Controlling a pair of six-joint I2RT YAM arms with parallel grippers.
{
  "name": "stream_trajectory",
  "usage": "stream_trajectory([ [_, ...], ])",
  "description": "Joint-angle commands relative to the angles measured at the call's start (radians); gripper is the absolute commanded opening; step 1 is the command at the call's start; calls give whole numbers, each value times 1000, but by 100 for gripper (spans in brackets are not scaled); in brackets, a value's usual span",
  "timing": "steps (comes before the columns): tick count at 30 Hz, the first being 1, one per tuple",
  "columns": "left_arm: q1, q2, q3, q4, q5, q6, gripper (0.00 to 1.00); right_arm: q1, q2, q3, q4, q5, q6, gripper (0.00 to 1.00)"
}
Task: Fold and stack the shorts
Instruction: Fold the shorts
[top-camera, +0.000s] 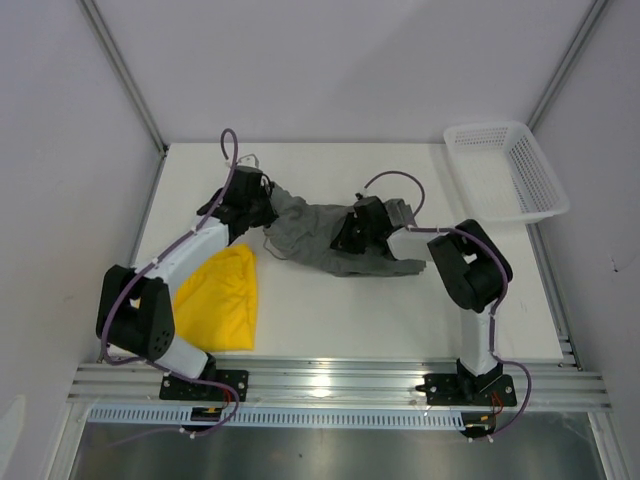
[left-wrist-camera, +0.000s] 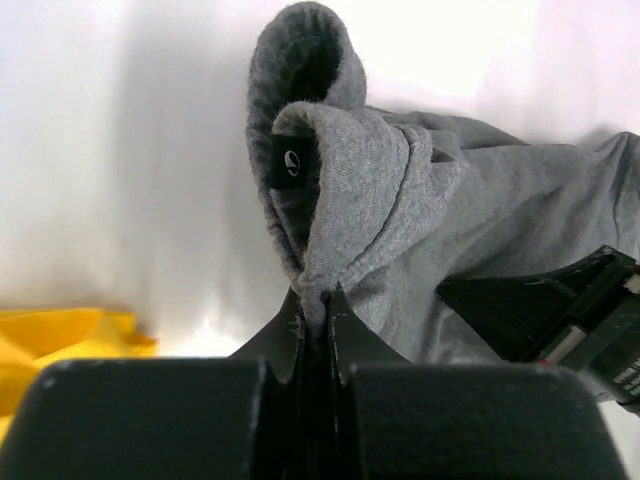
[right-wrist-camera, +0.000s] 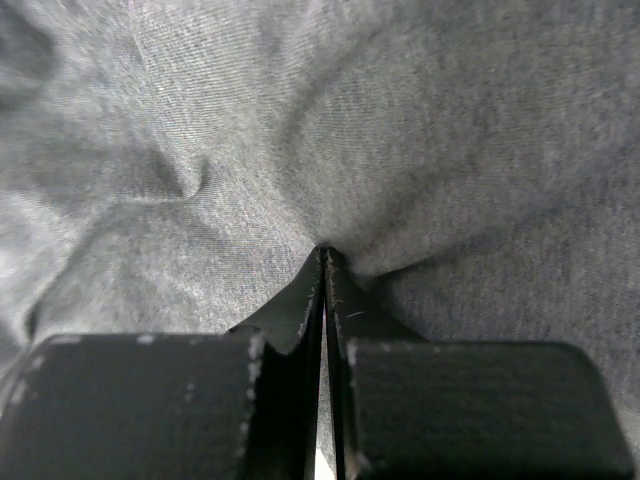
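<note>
The grey shorts (top-camera: 310, 232) are pinched by the left gripper (left-wrist-camera: 315, 298) and right gripper (right-wrist-camera: 323, 250), both clamped on cloth. Fold step judged in hand; a coordinated lift is likely needed next.

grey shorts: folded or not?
Not folded. The grey shorts are bunched and creased, with the left gripper and right gripper each shut on a pinch of cloth.

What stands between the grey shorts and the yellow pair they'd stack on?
Nothing visible: only bare table lies between the grey shorts and the yellow shorts. The left gripper and right gripper both pinch the grey cloth.
</note>
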Motion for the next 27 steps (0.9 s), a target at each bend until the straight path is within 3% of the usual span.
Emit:
stream_trajectory([
  [1,-14,-109,68,-69,-84,134,0,93,23,-21,-27,146,65,0],
  [6,-75,-183,96,-172,-218,217,0,220,38,-14,11,161,140,0],
  [12,-184,-156,136,-268,-406,231,1,239,43,51,-12,141,140,0],
  [27,-218,-189,101,-273,-467,219,0,156,-53,115,-33,41,117,0],
])
